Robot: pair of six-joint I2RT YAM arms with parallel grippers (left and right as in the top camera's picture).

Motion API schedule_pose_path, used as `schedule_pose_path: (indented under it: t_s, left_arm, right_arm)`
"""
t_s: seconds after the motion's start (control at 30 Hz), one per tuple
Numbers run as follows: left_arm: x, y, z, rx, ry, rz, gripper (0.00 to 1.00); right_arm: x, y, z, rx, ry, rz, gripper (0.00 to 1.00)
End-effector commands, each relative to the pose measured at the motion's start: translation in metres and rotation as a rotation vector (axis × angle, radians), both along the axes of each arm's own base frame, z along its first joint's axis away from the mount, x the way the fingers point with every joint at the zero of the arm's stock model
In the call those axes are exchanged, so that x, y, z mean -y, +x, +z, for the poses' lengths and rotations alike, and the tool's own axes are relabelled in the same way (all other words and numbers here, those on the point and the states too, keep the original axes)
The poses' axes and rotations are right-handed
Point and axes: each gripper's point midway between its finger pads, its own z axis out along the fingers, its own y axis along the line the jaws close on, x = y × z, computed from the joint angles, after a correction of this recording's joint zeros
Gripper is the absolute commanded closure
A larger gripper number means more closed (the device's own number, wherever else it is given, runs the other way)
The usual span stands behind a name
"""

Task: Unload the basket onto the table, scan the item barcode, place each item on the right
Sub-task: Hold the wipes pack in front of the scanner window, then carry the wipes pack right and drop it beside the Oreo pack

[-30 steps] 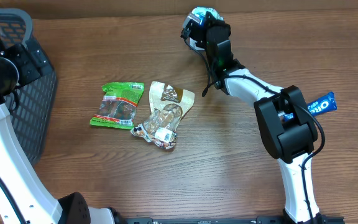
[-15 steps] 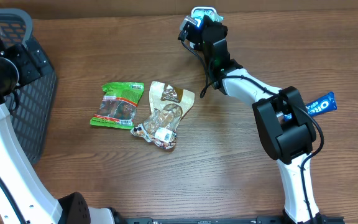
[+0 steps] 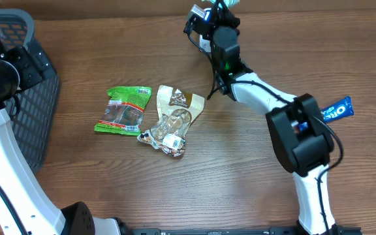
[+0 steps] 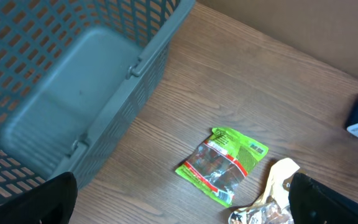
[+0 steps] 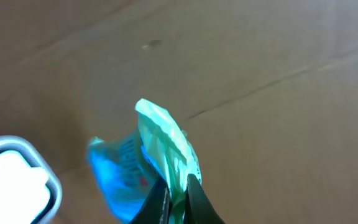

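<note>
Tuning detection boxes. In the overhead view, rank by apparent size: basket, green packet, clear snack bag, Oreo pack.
1. basket
2. clear snack bag
3. green packet, close behind
4. Oreo pack, smallest, though partly hidden

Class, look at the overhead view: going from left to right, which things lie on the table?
basket → green packet → clear snack packet → Oreo packet

Brown wood-grain table (image 3: pixel 109 189), plain tan wall (image 4: pixel 303 25) along its far edge, soft even light
</note>
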Motion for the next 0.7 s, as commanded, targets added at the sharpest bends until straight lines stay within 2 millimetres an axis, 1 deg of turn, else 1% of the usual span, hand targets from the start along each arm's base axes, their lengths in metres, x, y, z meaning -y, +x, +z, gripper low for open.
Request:
schedule_pose_path:
  t_s: [0.0,0.07,0.1,0.13,0.2,0.27,0.33,0.37,0.4,0.43,0.47,0.5,0.53,0.57,0.67]
  left_arm:
    - [0.000,0.001,0.004,0.013,-0.001,0.000,0.00]
    - [0.000,0.001,0.004,0.013,-0.001,0.000,0.00]
    - [0.000,0.001,0.003,0.013,-0.001,0.000,0.00]
    - [0.000,0.001,0.004,0.013,-0.001,0.000,0.00]
    - [0.000,0.001,0.004,0.013,-0.001,0.000,0.00]
    - [0.000,0.001,0.004,0.013,-0.001,0.000,0.00]
    - [0.000,0.001,0.004,0.013,-0.001,0.000,0.00]
    - [0.000,0.001,0.004,0.013,-0.001,0.000,0.00]
    - [0.000,0.001,0.003,0.013,-0.001,0.000,0.00]
    - [0.000,0.001,0.004,0.013,-0.001,0.000,0.00]
    - [0.000,0.001,0.004,0.013,-0.001,0.000,0.00]
    - [0.000,0.001,0.004,0.013,-0.001,0.000,0.00]
    - [0.000,0.001,0.004,0.013,-0.001,0.000,0.00]
    - [0.000,0.001,0.004,0.013,-0.001,0.000,0.00]
    - [0.000,0.001,0.004,0.013,-0.001,0.000,0.00]
  right_arm:
    - [0.003,-0.026,0.087,0.075,0.105,-0.004,0.96]
    - [0.011,-0.035,0.102,0.055,0.159,-0.020,0.96]
    - [0.017,-0.042,0.111,0.031,0.198,-0.036,0.96]
    - [0.025,-0.055,0.121,-0.006,0.289,-0.066,0.96]
    - [0.040,-0.074,0.132,-0.051,0.488,-0.114,0.96]
    - [0.053,-0.095,0.136,-0.131,0.695,-0.132,0.96]
    - [0.074,-0.120,0.131,-0.290,0.986,-0.142,0.96]
    - [0.085,-0.130,0.127,-0.359,1.096,-0.156,0.96]
    - [0.097,-0.139,0.119,-0.435,1.201,-0.183,0.96]
    - [0.117,-0.149,0.107,-0.517,1.325,-0.244,0.96]
    - [0.129,-0.153,0.100,-0.557,1.381,-0.283,0.96]
    - [0.159,-0.163,0.076,-0.662,1.475,-0.383,0.96]
    - [0.178,-0.169,0.061,-0.710,1.507,-0.453,0.96]
    - [0.202,-0.175,0.046,-0.741,1.530,-0.538,0.96]
    - [0.269,-0.184,0.006,-0.735,1.573,-0.760,0.96]
